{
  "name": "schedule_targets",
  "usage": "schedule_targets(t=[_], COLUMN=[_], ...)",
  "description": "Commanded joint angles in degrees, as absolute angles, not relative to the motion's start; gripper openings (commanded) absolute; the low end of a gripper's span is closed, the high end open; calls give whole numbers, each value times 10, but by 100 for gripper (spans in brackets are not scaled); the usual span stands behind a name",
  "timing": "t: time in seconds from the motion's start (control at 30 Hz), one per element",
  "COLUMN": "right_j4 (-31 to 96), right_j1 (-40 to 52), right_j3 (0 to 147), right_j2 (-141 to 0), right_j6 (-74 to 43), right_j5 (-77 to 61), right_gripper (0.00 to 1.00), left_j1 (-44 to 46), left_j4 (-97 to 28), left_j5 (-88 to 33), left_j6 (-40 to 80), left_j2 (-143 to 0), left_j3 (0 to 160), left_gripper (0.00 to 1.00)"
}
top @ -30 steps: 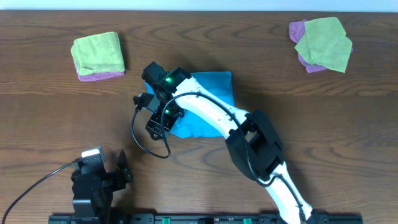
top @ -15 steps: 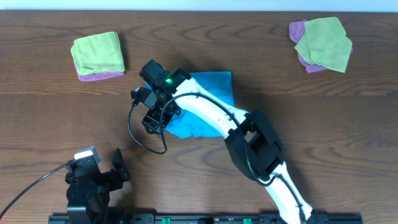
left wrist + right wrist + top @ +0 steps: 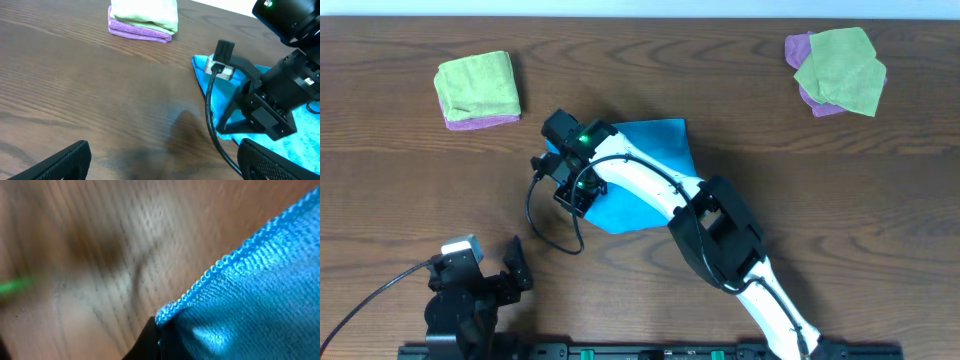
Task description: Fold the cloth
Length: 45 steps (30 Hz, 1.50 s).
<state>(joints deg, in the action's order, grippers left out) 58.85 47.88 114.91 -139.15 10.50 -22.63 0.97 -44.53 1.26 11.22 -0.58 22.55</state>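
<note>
The dark brown wooden table carries three lots of cloth. The long white right arm reaches from the near edge to the middle of the table, left of centre. Under it lies the bright sky-blue microfibre cloth, spread flat, its left part hidden by the wrist.

At the far edge near the left corner sits a neatly folded lime-green cloth on a purple one. Near the far right corner a looser lime-green cloth overlaps another purple one.

The right gripper is down at the blue cloth's left side. In the right wrist view a hemmed corner of the cloth runs straight into the dark fingertip and hangs above the wood, so the gripper is pinched on that corner. The left gripper waits near the left end of the near edge, fingers spread wide with nothing between them.

Compared with half a second ago, the blue cloth has changed outline. Its near side now draws down to a point, and its far right corner has pulled slightly inward. The right gripper has shifted a little, while both stacks lie as they did.
</note>
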Motion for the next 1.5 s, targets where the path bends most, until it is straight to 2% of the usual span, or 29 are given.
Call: schedule_targets(t=[0.0, 0.17, 0.33, 0.43, 0.5, 0.57, 0.6, 0.63, 0.67, 0.7, 0.73, 0.83, 0.9, 1.0, 1.17, 1.3, 1.47], right_j4=[610, 672, 682, 701, 703, 697, 697, 698, 699, 698, 698, 701, 701, 699, 709, 771, 811], right_j1=[485, 488, 487, 489, 493, 499, 501, 502, 503, 505, 507, 507, 507, 502, 465, 409, 367], right_j3=[1157, 1171, 1172, 1171, 1170, 1170, 1169, 1169, 1169, 1169, 1169, 1169, 1169, 1170, 1170, 1169, 1169], right_j2=[-1373, -1327, -1275, -1271, -1276, -1284, -1286, -1287, -1287, -1287, -1287, -1287, -1287, -1283, -1270, -1258, -1240], right_j6=[88, 88, 89, 142, 136, 84, 77, 77, 77, 77, 77, 77, 75, 70, 49, 59, 95], right_j5=[-274, -327, -369, -472, -436, -322, -287, -265, -249, -243, -239, -238, -238, -237, -237, -238, -244], right_gripper=[1, 1, 1, 2, 1, 4, 7, 15, 31, 50, 65, 84, 88, 91, 81, 84, 84], left_j1=[11, 11, 11, 11, 11, 11, 11, 11, 11, 11, 11, 11, 11, 11, 11, 11, 12], left_j4=[-442, -441, -441, -441, -441, -441, -441, -441, -441, -441, -441, -441, -441, -444, -472, -478, -478], left_j5=[4, 4, 4, 4, 4, 4, 4, 4, 4, 4, 4, 4, 4, 4, -11, -84, -143], left_j6=[119, 119, 119, 119, 119, 119, 119, 118, 118, 118, 118, 118, 119, 118, 135, 188, 198], left_j2=[-3, -3, -3, -3, -3, -3, -3, -3, -3, -3, -3, -3, -3, -3, -3, -4, -41], left_j3=[241, 241, 241, 241, 241, 241, 241, 241, 241, 241, 241, 241, 241, 241, 241, 241, 243], left_gripper=[95, 95, 95, 95, 95, 95, 95, 95, 95, 95, 95, 95, 95, 95, 95, 95, 95])
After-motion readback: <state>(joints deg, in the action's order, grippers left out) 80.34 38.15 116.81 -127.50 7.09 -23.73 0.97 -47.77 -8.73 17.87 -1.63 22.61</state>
